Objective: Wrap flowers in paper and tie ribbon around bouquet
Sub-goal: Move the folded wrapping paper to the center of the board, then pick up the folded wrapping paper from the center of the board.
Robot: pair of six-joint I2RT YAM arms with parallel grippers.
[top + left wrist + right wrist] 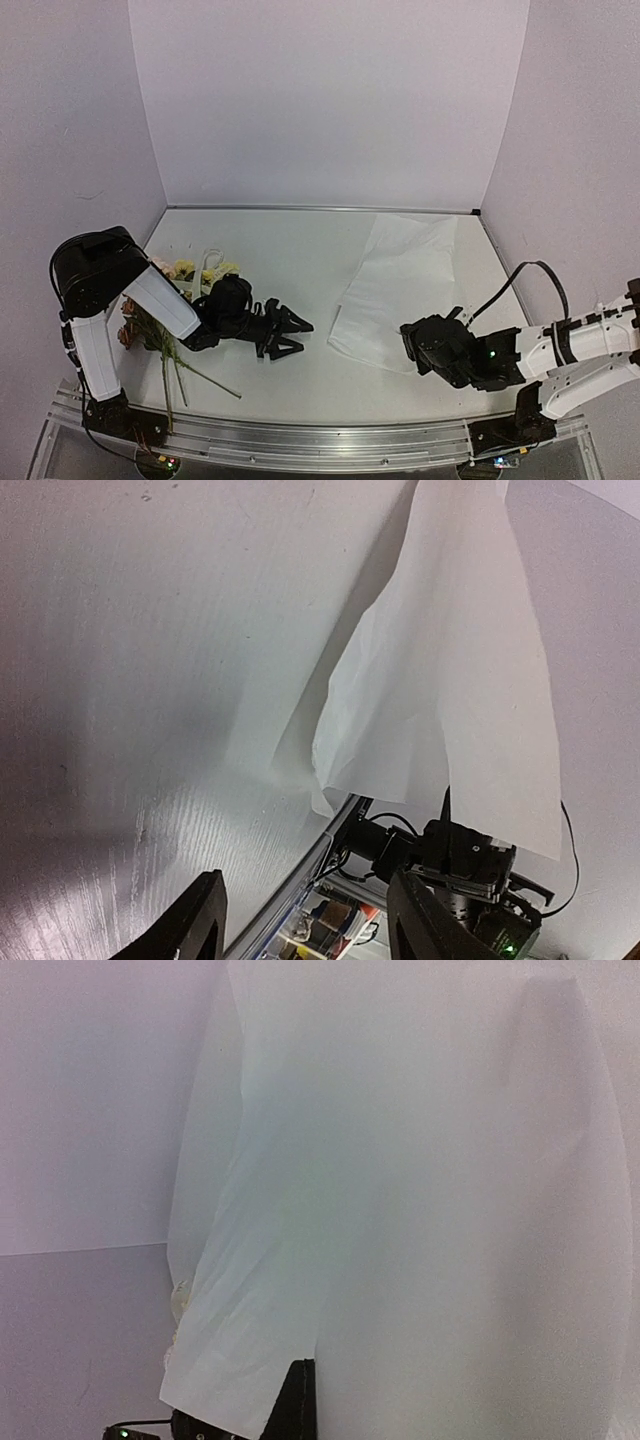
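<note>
**Paper pinched at near edge; flowers off to the left**

Found right jaws closed on near edge of the paper [405, 285], on right half of the worktop [300, 250], with that edge lifted. Noted left jaws parted, nothing between them, low over bare worktop near centre, pointed toward the paper but well apart from it. Logged the flowers [185, 270] lying far left, partly under left arm [165, 300], stems trailing toward near edge.
</note>
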